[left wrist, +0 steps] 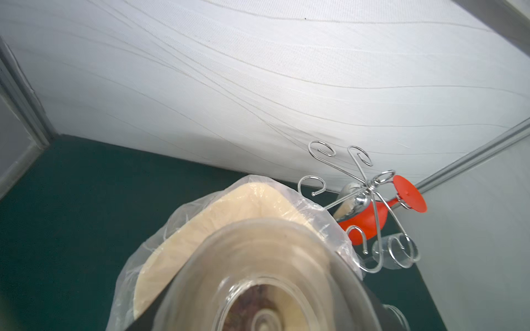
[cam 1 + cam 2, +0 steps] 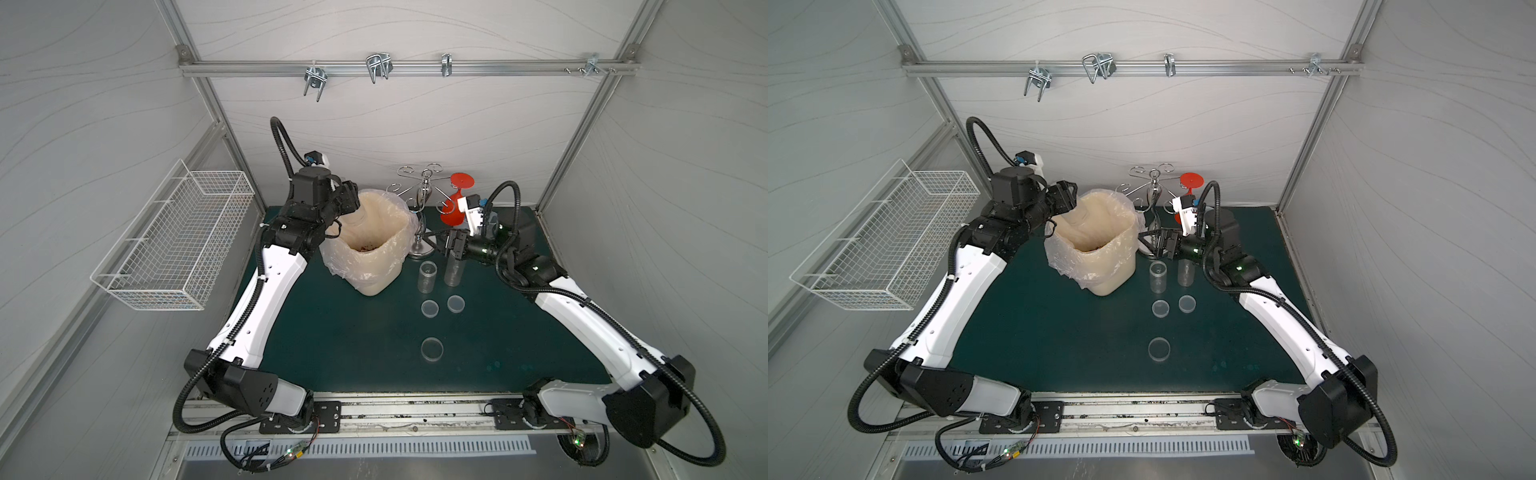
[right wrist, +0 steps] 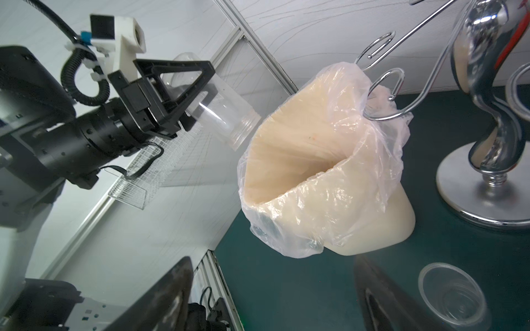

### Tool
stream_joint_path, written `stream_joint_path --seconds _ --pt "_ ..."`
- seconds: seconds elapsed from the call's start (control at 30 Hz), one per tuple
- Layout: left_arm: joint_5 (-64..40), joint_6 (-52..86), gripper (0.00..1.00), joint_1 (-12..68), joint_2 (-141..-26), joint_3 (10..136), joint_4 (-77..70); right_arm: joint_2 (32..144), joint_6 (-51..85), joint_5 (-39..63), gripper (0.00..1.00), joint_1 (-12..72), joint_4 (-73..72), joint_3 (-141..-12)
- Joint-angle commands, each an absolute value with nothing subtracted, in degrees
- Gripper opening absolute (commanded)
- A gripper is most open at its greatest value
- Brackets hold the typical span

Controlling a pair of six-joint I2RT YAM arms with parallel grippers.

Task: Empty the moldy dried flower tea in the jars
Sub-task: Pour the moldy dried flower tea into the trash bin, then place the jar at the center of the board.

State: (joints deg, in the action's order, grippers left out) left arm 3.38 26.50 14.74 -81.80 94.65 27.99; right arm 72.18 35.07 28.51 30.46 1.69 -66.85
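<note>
The wide jar [image 3: 226,117] is seen clamped in the left gripper [image 3: 200,99], tipped mouth-down over the bag-lined bin [image 2: 374,282] near the worktop's back edge, and reddish tea bits [image 2: 365,248] are spotted at the bin's bottom. The right gripper [image 2: 446,243] is held empty, jaws wide apart, just above the tall jar [image 2: 454,272]. The short jar [image 2: 428,276] is stood open beside it, and three lids [image 2: 429,308] are laid flat toward the front edge.

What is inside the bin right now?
A clear liner and a few reddish tea bits at the bottom; the tilted jar hangs over the rim. The bin walls hide the rest of the bottom.
</note>
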Motion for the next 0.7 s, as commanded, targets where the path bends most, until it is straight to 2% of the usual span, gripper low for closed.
stream_joint_path --seconds 0.0,0.23,0.67 --pt "-9.4 43.4 0.0 10.7 -79.0 92.5 20.2 74.1 44.0 30.7 0.9 31.1 -7.1 -67.4" --pt "-17.8 57.8 0.0 9.6 -77.0 90.2 16.2 80.7 52.5 30.4 0.99 36.7 -13.2 -73.1" --pt "-27.9 73.5 0.0 8.9 -74.2 80.5 5.6 86.0 55.7 28.7 0.99 39.7 -17.5 -78.2"
